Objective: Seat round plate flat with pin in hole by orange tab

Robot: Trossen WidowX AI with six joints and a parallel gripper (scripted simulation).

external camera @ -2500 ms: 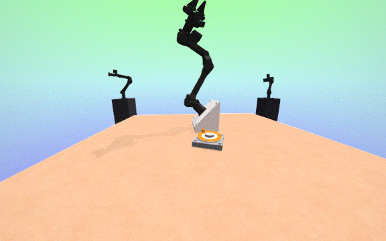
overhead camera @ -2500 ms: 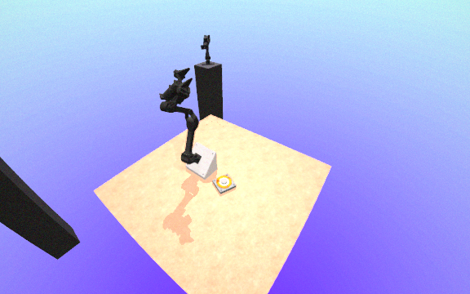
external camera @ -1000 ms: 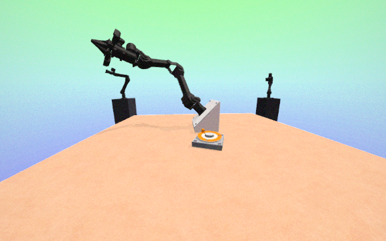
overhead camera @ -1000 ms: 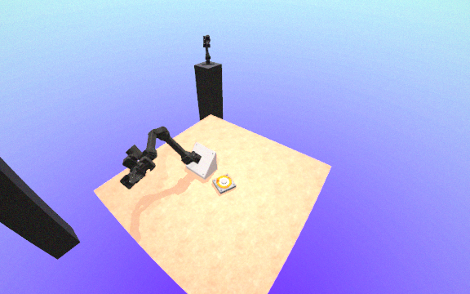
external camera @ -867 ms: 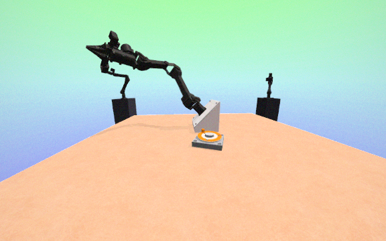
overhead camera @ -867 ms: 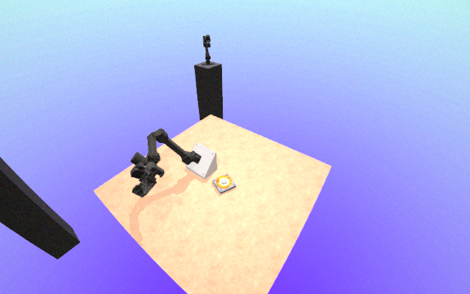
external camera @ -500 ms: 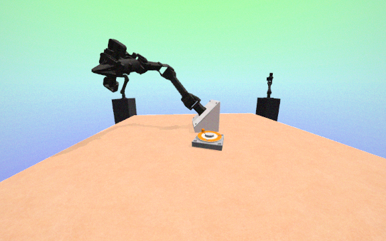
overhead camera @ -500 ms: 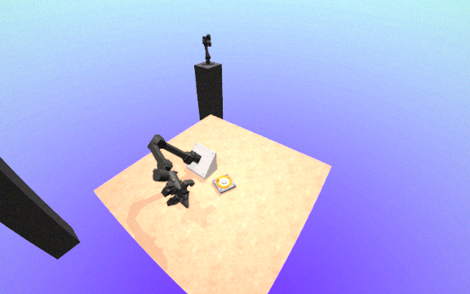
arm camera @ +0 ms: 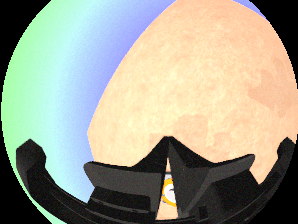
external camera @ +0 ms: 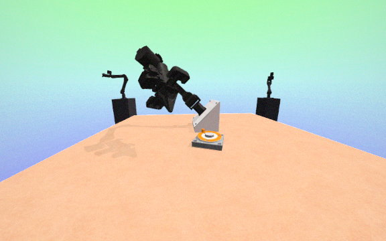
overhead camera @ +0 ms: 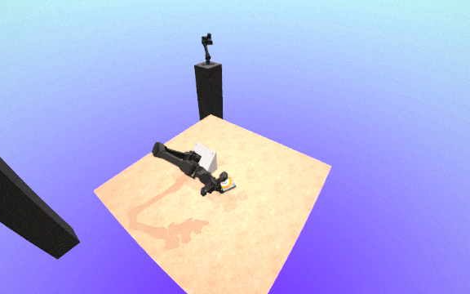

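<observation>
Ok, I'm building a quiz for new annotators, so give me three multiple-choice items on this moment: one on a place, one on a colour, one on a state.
1. Where does the base with the round plate sit?
A. just in front of the grey wedge mount
B. at the table's far left corner
C. on a black pedestal

2. What colour is the plate's ring?
A. green
B. orange
C. blue

3. How is the end effector?
A. shut on the plate
B. wide open
C. shut, holding nothing

Answers: 1 A, the exterior view shows the base right before the grey wedge mount. 2 B, the ring reads orange around a pale centre. 3 C, the wrist view shows the fingers meeting at the tips, the plate visible beyond them.
</observation>
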